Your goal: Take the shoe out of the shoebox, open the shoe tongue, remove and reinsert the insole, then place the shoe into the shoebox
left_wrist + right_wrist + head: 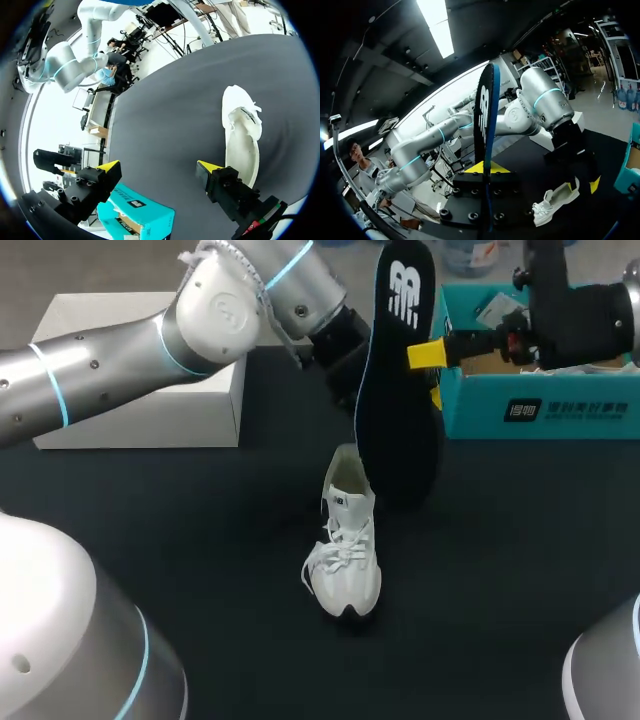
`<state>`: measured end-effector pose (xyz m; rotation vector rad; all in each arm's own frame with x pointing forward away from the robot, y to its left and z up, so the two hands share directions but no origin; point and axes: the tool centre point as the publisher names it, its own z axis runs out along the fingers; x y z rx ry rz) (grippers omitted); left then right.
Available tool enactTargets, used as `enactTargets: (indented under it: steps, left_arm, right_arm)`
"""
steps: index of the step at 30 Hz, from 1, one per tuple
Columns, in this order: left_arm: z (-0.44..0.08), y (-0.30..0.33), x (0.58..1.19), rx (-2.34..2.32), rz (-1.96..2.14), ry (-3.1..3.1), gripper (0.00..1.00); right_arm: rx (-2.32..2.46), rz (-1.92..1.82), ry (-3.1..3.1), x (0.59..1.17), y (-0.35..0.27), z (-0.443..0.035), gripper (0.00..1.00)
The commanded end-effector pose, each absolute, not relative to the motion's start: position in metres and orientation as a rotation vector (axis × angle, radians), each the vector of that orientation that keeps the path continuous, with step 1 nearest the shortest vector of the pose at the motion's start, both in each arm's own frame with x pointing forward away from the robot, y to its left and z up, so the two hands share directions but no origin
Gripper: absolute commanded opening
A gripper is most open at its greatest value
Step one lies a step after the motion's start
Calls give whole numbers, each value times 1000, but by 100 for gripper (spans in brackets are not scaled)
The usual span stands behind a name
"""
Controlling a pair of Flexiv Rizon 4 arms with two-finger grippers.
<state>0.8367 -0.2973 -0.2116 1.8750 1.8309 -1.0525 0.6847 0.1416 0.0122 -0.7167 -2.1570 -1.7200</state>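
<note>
A white shoe [345, 545] lies on the dark table with its tongue pulled open and its toe toward me. The black insole [395, 380] hangs upright above and just behind it, with my right gripper [430, 375] shut on its right edge. In the right wrist view the insole [485, 115] stands edge-on between the right gripper [487, 170] fingers, the shoe [555, 200] below. My left arm [220, 310] comes in from the left; its fingers are hidden behind the insole. My left gripper [157, 167] is open and empty, with the shoe [242, 135] ahead beside one finger.
The teal shoebox [540, 405] stands open at the back right, with paper inside. It also shows under my left gripper as the teal shoebox [135, 212]. A white box lid [140, 370] lies at the back left.
</note>
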Motion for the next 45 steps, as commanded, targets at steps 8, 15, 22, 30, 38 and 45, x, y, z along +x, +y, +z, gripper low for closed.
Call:
enactTargets:
  steps: [8, 15, 22, 30, 38, 45]
  left_arm:
    - [-199, -273, 816, 1566, -1065, 1640, 100]
    - [-179, -258, 814, 1480, -1077, 1537, 100]
    - [-155, -247, 805, 1433, -1067, 1428, 100]
    - [-134, -242, 792, 1419, -1057, 1326, 100]
    - [-111, -239, 775, 1413, -1056, 1227, 100]
    - [-103, -241, 770, 1385, -1066, 1196, 100]
  right_arm:
    - [-823, -1743, -1862, 695, 95, -2, 0]
    - [-923, -1642, -1823, 705, 75, 0, 0]
    - [-1008, -1535, -1735, 713, 57, -9, 0]
    - [-1022, -1331, -1648, 713, 59, -29, 0]
    - [-1115, -1319, -1653, 720, 66, -43, 0]
    - [-1115, -1319, -1653, 720, 66, -43, 0]
